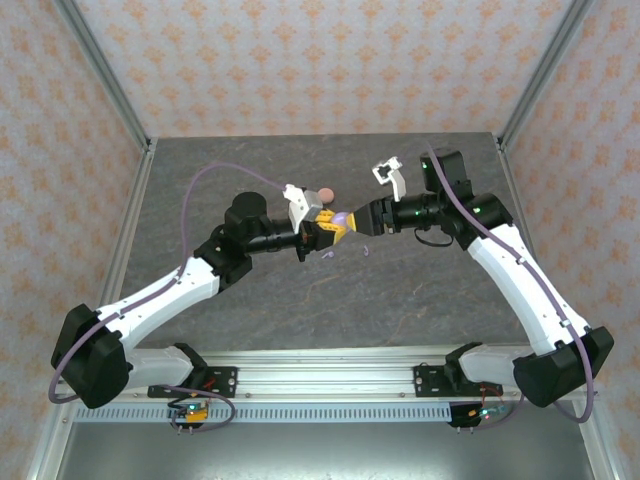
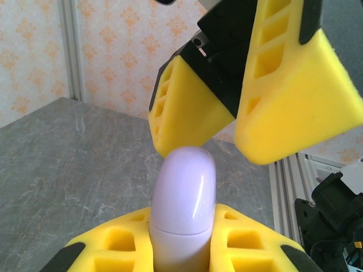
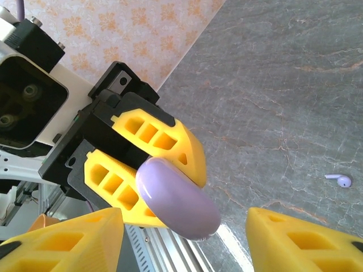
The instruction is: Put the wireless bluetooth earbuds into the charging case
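Lilac rounded plastic charging case | is gripped at its base by the closed left pincer | long axis is pointed into the parted, empty right pincer | lilac stemmed earbud is left apart on the grey bench, judged nearer the right arm

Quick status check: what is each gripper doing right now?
Left gripper: closed, holding the lilac charging case.
Right gripper: open, holding nothing, its fingers on either side of the case's free end.

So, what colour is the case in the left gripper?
The case is lilac; the left wrist view shows it best.
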Controlling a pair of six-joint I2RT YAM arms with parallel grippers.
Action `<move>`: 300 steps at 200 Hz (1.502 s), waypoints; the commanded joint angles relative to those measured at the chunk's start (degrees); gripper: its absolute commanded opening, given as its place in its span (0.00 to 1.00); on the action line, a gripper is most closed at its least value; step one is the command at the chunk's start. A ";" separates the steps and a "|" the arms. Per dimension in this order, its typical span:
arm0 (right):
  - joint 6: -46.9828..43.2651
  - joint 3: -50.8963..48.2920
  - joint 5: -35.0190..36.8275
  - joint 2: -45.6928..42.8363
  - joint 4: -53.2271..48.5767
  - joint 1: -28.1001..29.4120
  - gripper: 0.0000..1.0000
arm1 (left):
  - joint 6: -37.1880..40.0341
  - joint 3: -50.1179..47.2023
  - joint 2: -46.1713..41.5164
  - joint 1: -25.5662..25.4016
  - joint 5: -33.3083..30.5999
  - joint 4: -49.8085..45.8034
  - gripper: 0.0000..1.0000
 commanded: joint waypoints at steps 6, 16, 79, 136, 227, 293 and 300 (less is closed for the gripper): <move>-1.23 -0.81 1.89 0.01 -0.57 0.38 0.60 | 1.48 -0.12 -1.64 -0.77 -0.63 3.25 0.12; -1.07 -0.48 2.79 0.41 -0.61 0.33 0.60 | 1.45 -0.09 -1.65 -0.92 -0.53 3.14 0.12; 2.10 0.72 9.33 1.80 1.59 0.34 0.60 | 1.57 -0.16 -2.20 -1.63 0.09 2.78 0.12; 3.67 1.26 11.63 3.44 1.63 0.34 0.59 | 1.74 -0.14 -2.51 -2.00 0.71 2.02 0.12; 9.84 0.29 31.96 2.21 1.20 0.38 0.61 | 1.54 -0.52 -1.16 -2.13 -5.37 -2.10 0.11; 12.17 -7.57 37.32 6.48 -0.94 -0.69 0.59 | -0.17 -7.16 -2.50 -2.09 -9.07 2.24 0.11; 12.28 -8.62 36.87 7.12 -0.46 -0.69 0.59 | -0.31 -7.94 -2.90 -2.15 -9.39 2.90 0.10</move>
